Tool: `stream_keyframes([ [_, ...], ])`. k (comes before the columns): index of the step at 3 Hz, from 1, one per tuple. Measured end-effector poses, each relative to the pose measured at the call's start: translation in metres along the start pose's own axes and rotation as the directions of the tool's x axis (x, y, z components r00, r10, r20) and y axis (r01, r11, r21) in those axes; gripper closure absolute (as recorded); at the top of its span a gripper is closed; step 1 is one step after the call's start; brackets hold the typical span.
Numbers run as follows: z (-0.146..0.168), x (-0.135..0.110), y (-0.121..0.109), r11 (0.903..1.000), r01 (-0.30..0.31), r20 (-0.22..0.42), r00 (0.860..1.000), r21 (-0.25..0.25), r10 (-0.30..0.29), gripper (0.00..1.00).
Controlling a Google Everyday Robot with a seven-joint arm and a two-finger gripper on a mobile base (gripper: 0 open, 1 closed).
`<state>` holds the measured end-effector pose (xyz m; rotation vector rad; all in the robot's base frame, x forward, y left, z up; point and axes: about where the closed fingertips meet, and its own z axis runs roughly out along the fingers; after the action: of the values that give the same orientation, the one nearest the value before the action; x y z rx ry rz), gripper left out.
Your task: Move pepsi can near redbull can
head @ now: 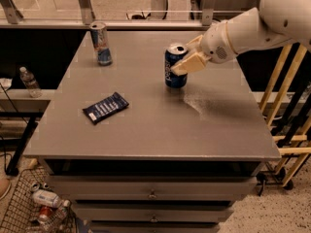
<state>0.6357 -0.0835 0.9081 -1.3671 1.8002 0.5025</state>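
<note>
Pepsi can in gripper, mid-bench, right of centre.
The pepsi can (174,79) is upright, dark blue with a silver top and white lettering down its side. Its logo is hard to make out, and a tan finger (188,63) covers part of the right side. The gripper (179,67) comes in from the right and is closed around the can's upper half. Its far finger is partly hidden behind the can. Can't tell whether the can's base touches the bench (146,135) or sits just above it. The redbull can (100,43), slim and silver-blue, stands at the far-left corner, well apart. A dark packet (105,107) lies flat front-left. The arm is cut off at the right edge.
</note>
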Motion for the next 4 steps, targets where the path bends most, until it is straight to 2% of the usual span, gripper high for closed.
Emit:
stream_keyframes([
  [1,-0.026,-0.023,0.003,0.9962,0.087,-0.017,0.996,-0.004,-0.088,1.0],
  [2,-0.028,-0.025,0.005,0.9955,0.094,-0.019,0.995,-0.011,-0.095,1.0],
  [3,-0.012,-0.03,0.003,0.9979,0.065,-0.047,0.997,-0.005,-0.065,1.0],
  [4,0.016,-0.064,0.003,0.9971,0.076,-0.09,0.993,-0.008,-0.077,1.0],
])
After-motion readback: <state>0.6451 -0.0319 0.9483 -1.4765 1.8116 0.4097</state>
